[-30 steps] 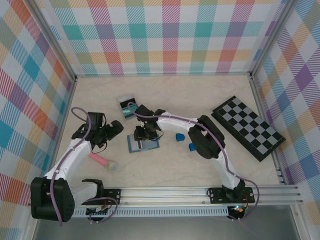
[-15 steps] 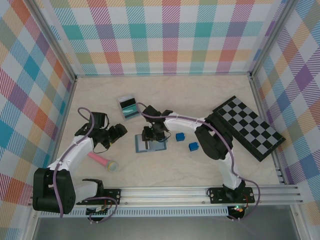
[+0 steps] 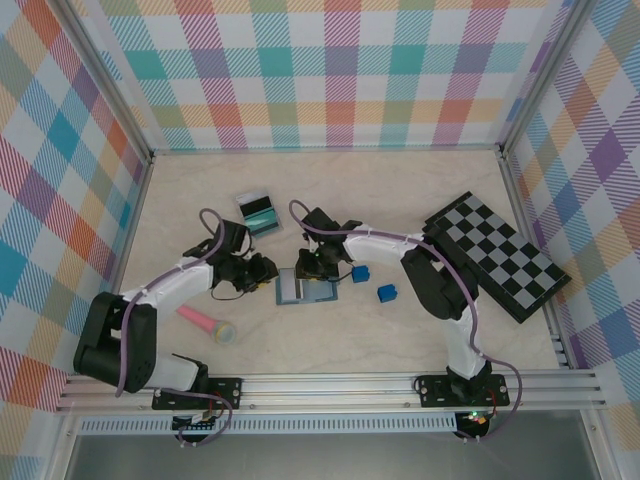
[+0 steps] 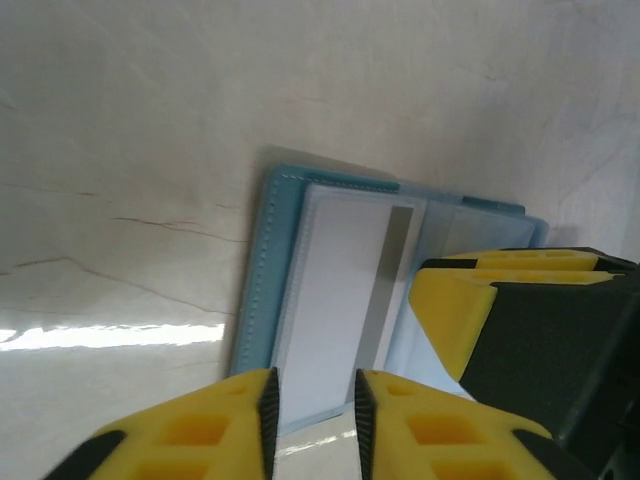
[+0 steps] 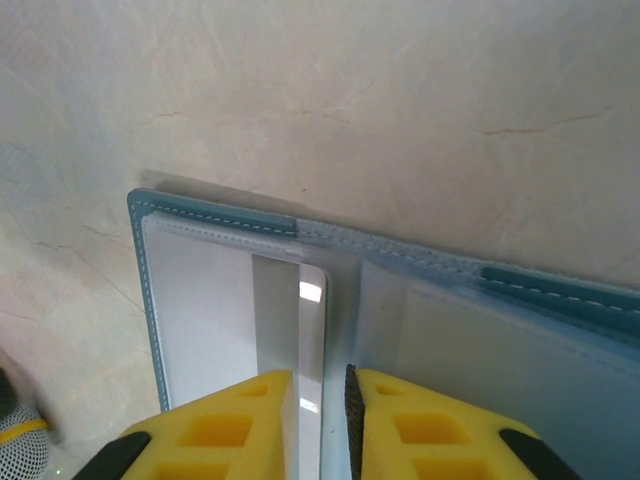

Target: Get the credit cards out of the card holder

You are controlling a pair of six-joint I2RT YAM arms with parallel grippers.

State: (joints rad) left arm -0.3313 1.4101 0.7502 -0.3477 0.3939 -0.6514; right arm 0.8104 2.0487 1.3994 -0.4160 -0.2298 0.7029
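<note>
Left pincer [image 4: 312, 400] has swung in and narrowed, right pincer [image 5: 320, 390] narrowed too, both now low over the open card holder [image 3: 303, 290] on the bench [image 3: 400, 200]; pale card [image 5: 290, 320] still pocketed, grip cannot be told, extraction likely starting

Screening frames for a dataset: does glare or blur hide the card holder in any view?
Left wrist view: a glare streak lies on the table beside the card holder, not on it. Right wrist view: one small bright spot on the card, stitching sharp. Top external view: even light, soft shadows.
</note>
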